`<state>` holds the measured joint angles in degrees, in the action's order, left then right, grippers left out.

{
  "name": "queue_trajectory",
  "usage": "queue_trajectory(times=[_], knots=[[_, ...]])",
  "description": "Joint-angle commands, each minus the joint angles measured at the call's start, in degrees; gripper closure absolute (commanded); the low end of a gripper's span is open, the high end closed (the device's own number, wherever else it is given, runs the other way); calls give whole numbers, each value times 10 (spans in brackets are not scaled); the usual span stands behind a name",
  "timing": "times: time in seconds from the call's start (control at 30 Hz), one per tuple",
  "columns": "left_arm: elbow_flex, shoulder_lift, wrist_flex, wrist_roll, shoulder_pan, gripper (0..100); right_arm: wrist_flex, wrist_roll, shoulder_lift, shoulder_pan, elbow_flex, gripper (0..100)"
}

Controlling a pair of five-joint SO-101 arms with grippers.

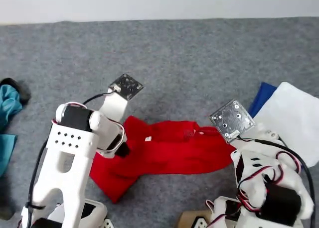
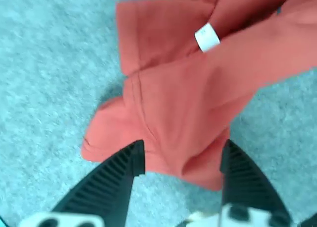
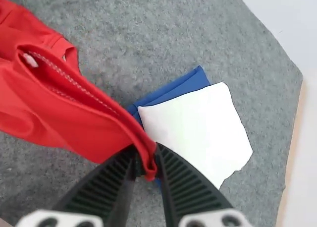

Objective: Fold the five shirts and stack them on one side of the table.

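Red shirt [image 1: 164, 151]: we see it rumpled on the desk [image 1: 189, 58].
Left fingers [image 2: 119, 172]: apart, astride its edge.
Right fingers [image 3: 173, 180]: clamped on its hem.

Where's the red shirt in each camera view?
High view: red shirt lies centre frame.
Left wrist view: its corner sits between the fingers of the open left pincer.
Right wrist view: its edge is pinched in the right pincer.
Shared landmark: its white neck label.

On the table [image 1: 199, 63], midway: unfolded shirt [image 1: 169, 151]. Right of it: folded shirt [image 1: 291, 118] stacked on second folded shirt [image 1: 261, 97]. Far left edge: crumpled shirt [image 1: 7, 106].
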<state>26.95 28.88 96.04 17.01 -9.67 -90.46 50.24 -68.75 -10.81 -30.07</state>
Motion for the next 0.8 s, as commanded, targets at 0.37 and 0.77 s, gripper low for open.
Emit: queue_trajectory(times=[0.37, 0.77], knots=[[-155, -339, -83, -45, 61, 788, 12, 2, 0, -9, 3, 989], [-240, -535, -39, -19, 76, 790, 12, 2, 0, -12, 3, 989]])
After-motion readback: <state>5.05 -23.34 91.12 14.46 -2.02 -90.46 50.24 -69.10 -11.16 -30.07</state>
